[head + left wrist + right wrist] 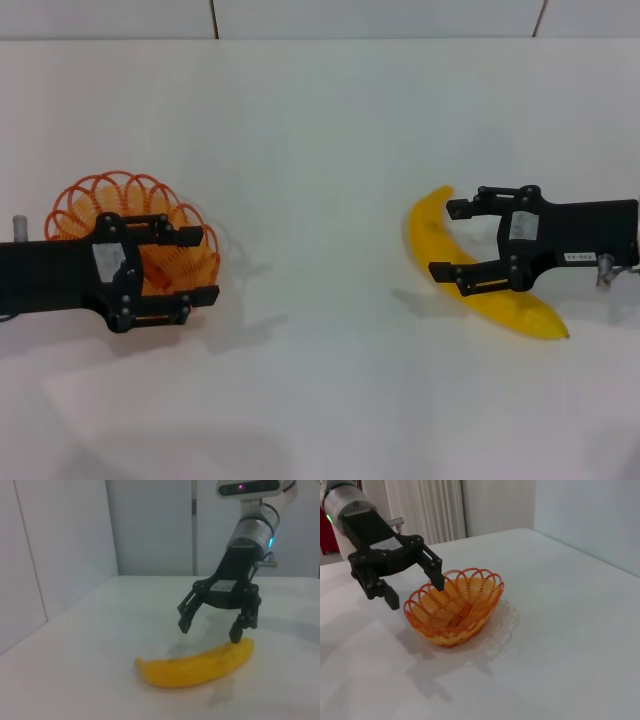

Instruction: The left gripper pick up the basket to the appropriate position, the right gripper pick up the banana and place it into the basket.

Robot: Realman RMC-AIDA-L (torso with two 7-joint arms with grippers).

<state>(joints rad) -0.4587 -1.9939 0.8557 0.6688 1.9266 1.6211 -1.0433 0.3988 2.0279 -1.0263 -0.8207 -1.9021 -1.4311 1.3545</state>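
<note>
The orange wire basket [92, 207] stands on the white table at the left; it also shows in the right wrist view [457, 611]. My left gripper [201, 265] is open and hovers over the basket's near-centre side. In the right wrist view the left gripper [417, 594] has one finger over the rim and one outside it. The yellow banana [522, 313] lies flat at the right, and shows in the left wrist view [195, 670]. My right gripper [447, 240] is open, just above the banana's middle, fingers on either side; the left wrist view shows the right gripper [210, 632] not touching it.
The white table [320, 150] stretches between the two arms, with its back edge against a pale panelled wall [380, 15]. Nothing else stands on it in these views.
</note>
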